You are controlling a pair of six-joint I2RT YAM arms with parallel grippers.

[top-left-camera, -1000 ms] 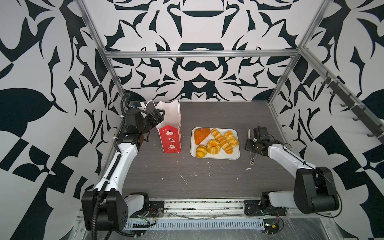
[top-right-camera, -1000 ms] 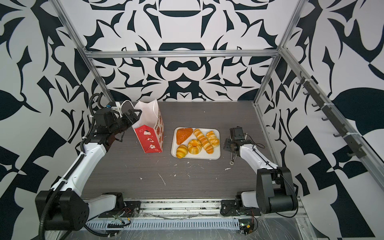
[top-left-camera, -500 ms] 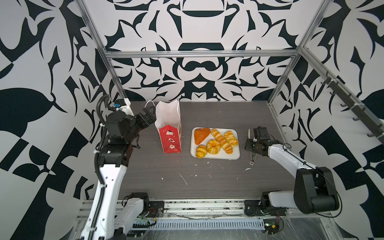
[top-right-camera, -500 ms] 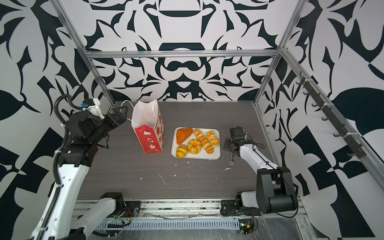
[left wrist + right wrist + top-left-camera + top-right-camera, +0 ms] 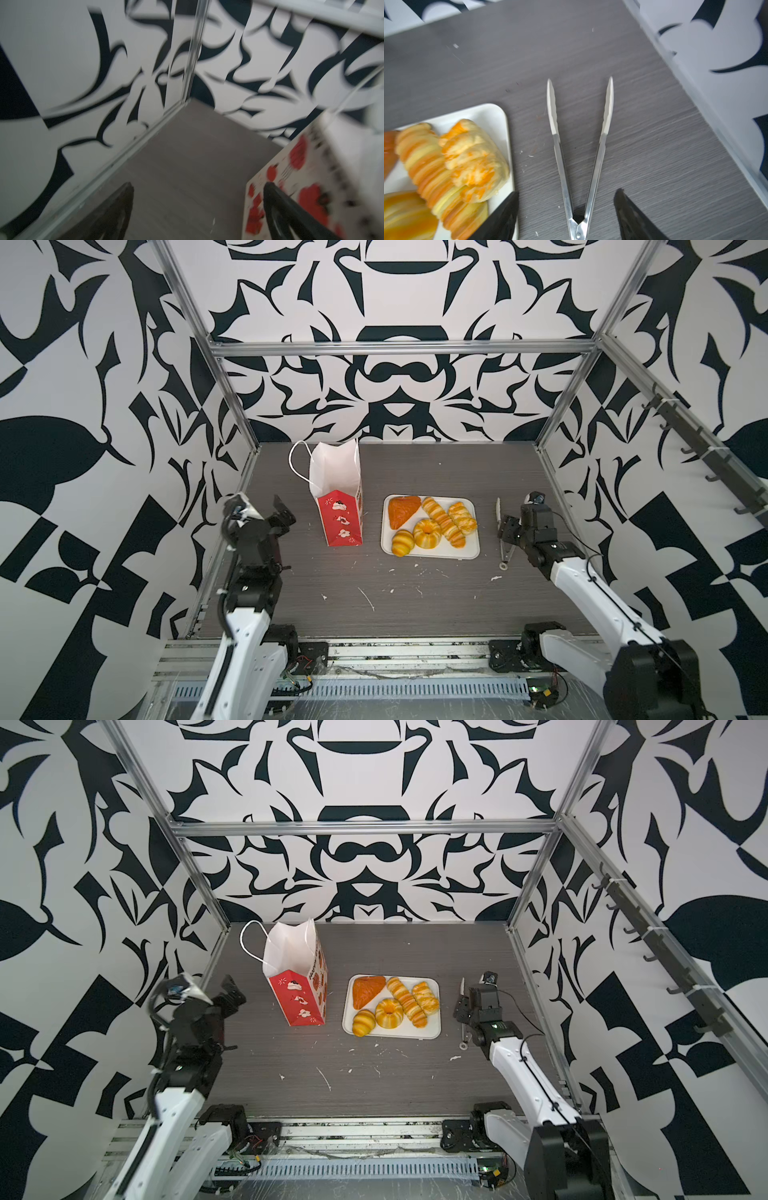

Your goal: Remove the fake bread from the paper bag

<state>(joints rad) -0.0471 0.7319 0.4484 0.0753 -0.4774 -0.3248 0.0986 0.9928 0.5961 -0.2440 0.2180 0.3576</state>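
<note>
The paper bag (image 5: 338,506) (image 5: 297,990) stands upright and open-mouthed at the left rear of the table, red below and white inside. What lies inside it is hidden. All the fake bread I can see lies on a white tray (image 5: 432,555): an orange triangle (image 5: 402,509), a long twist (image 5: 442,522), a ring bun (image 5: 427,533) and two striped rolls (image 5: 402,542) (image 5: 462,516). My left gripper (image 5: 276,514) (image 5: 198,191) hangs open and empty in the air, left of the bag (image 5: 301,176). My right gripper (image 5: 505,526) (image 5: 566,193) is open, right of the tray.
Metal tongs (image 5: 503,549) (image 5: 579,155) lie spread on the table between my right gripper's fingers, which do not touch them. Small white scraps (image 5: 368,599) dot the table's front half. Frame posts and patterned walls close in the sides and back.
My left arm has drawn back from the bag's handle toward the front left. The bag stays standing. My right gripper's jaws have spread a little wider over the tongs.
</note>
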